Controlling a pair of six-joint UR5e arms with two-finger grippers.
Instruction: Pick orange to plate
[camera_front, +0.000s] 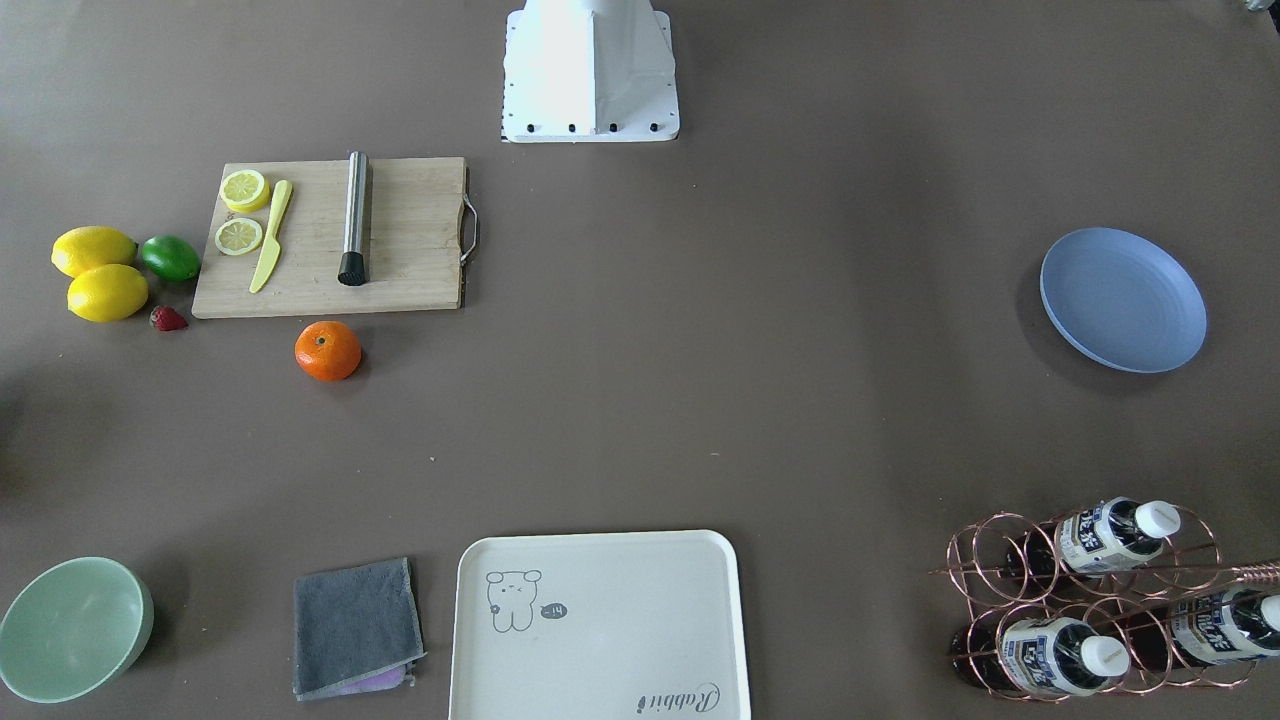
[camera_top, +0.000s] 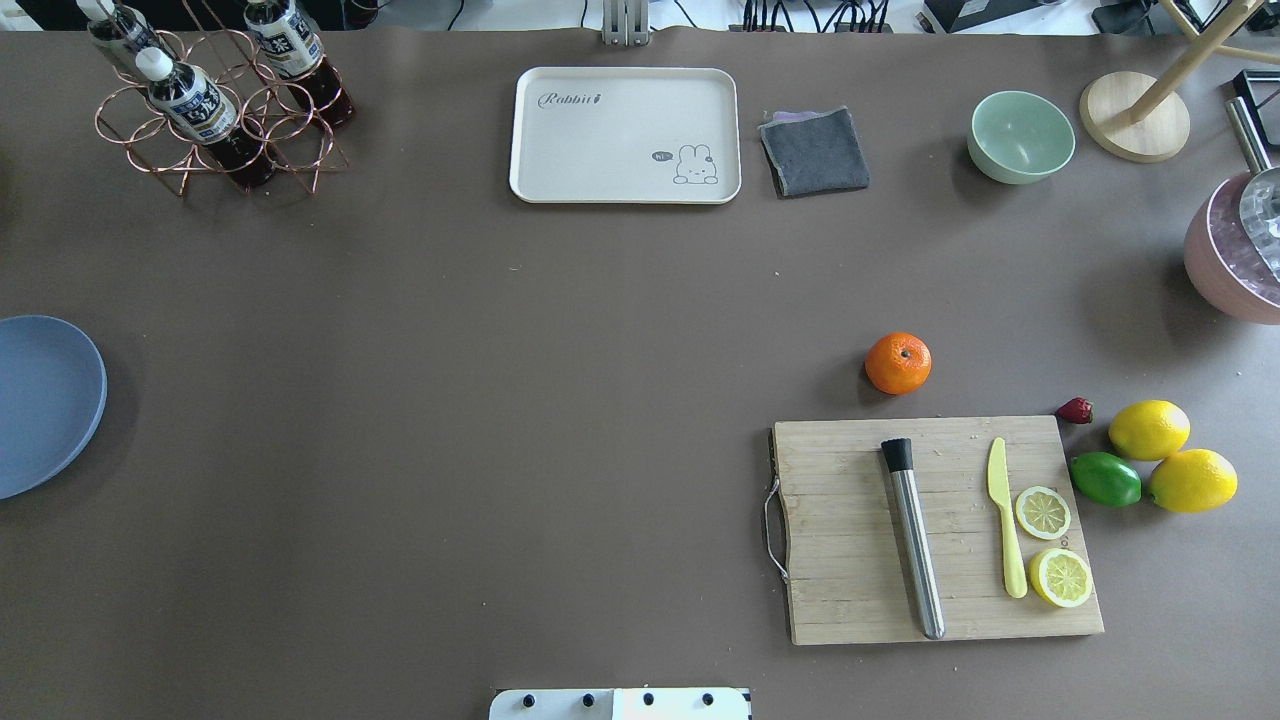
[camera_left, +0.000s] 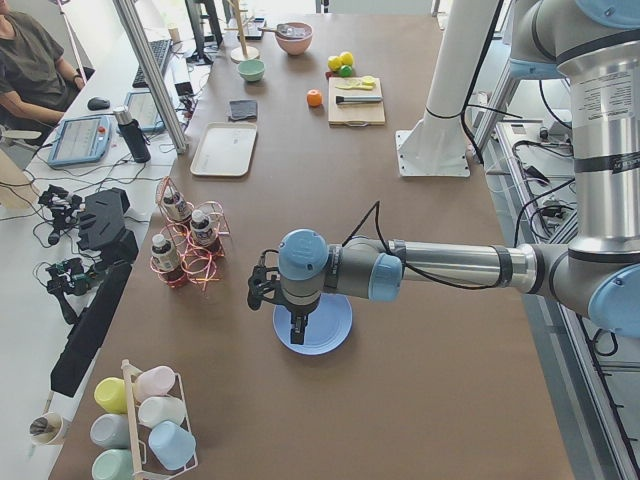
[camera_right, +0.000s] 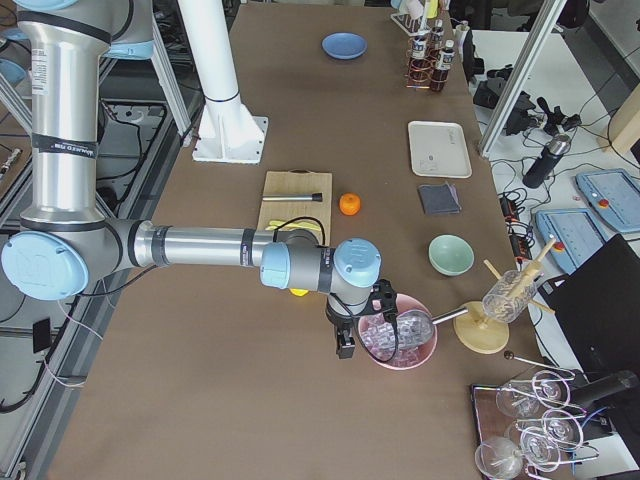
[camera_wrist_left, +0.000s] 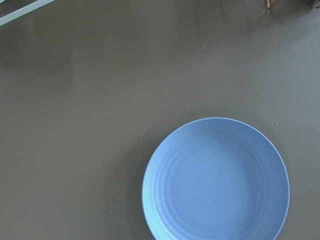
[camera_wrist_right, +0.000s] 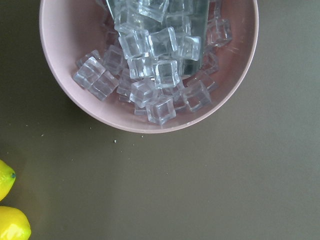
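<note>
The orange sits on the brown table just off the cutting board's edge, alone and untouched; it also shows in the overhead view. The light-blue plate lies empty far across the table, at the left edge overhead, and shows at the lower right of the left wrist view. In the exterior left view my left gripper hangs just above the plate; I cannot tell whether it is open or shut. In the exterior right view my right gripper hovers far from the orange; I cannot tell its state either.
A wooden cutting board carries a steel muddler, a yellow knife and lemon slices. Two lemons, a lime and a strawberry lie beside it. A white tray, grey cloth, green bowl, bottle rack and pink ice bowl line the table's edges.
</note>
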